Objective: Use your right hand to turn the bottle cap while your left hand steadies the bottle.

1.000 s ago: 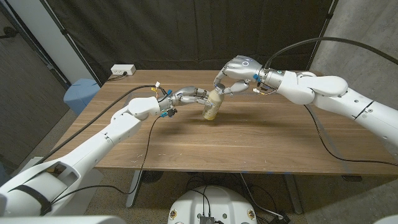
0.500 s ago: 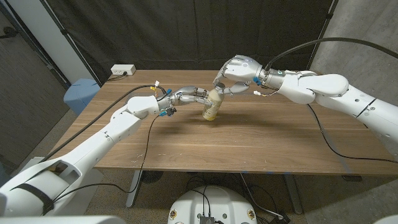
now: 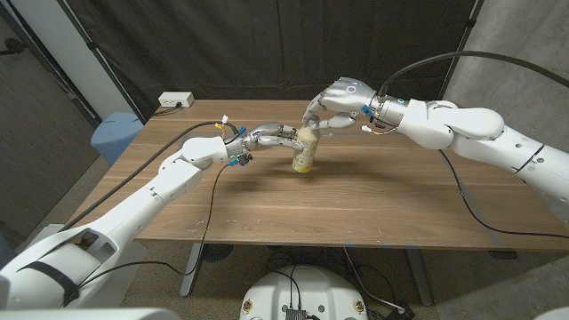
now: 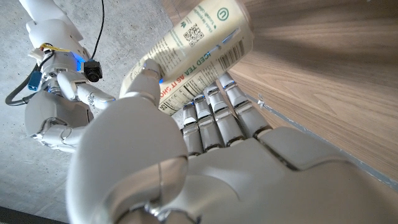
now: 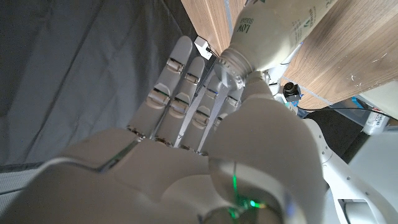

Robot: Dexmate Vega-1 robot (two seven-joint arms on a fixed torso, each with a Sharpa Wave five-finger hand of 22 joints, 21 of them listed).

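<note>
Cream-labelled plastic tea bottle [image 3: 304, 154] clasped by left hand [image 3: 267, 137], right hand [image 3: 333, 105] fingers closed around its neck; cap turning judged underway, unfinished.

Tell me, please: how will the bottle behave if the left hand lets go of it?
The bottle looks tall and narrow, so it would probably tip easily. Its round body would likely roll once down. The left hand grips its label, which looks smooth, perhaps slippery.

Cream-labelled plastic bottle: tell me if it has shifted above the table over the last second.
Yes, slightly: the cream-labelled plastic bottle is now held a little further right against the wooden table's grain, more upright.
</note>
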